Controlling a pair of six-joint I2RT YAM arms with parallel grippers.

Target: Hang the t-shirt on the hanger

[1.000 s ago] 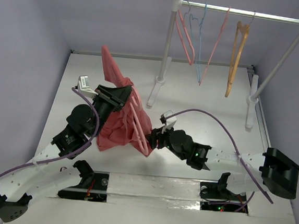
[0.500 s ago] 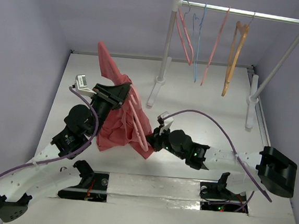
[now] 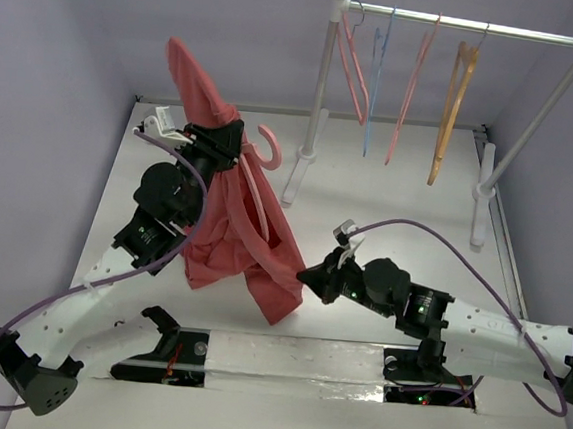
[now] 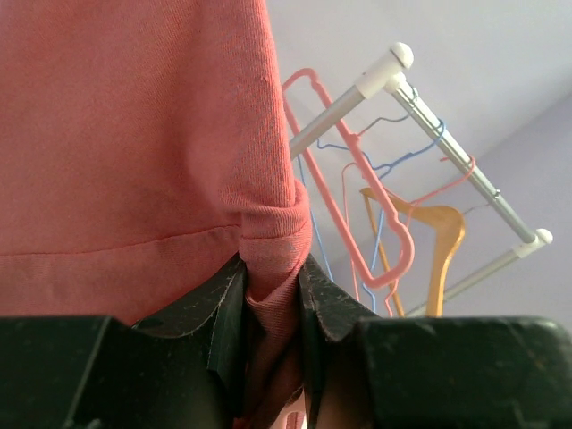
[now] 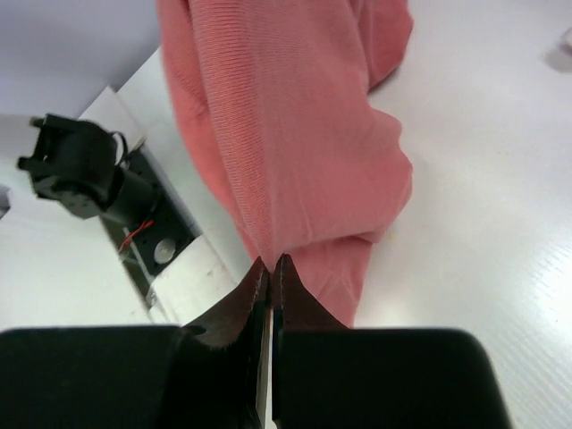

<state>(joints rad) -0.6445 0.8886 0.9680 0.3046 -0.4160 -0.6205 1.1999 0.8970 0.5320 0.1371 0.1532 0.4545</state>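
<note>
Salmon-red t-shirt (image 3: 226,241) hangs pinched in left tool (image 4: 271,279), right tool (image 5: 271,265) at hem.

t-shirt (image 3: 226,244): salmon-red cloth, matt, fine ribbed knit, stitched hem
hanger (image 3: 277,143): thick pink plastic, smooth, slight sheen
left pincer (image 4: 271,268): black hard plastic, matt, grainy scuffed fingers
right pincer (image 5: 271,261): black plastic, matt, faint sheen at edges
bench (image 3: 399,194): white, smooth, semi-gloss
rack rail (image 3: 464,26): bare metal, shiny
rack posts (image 3: 317,97): pale grey tube, smooth; white plastic end knobs
wire hangers (image 3: 355,75): thin coated wire, pink and blue, smooth
orange-tan hanger (image 3: 447,118): smooth; wood or plastic, cannot tell
cables (image 3: 416,229): purple rubbery sheath, smooth
</note>
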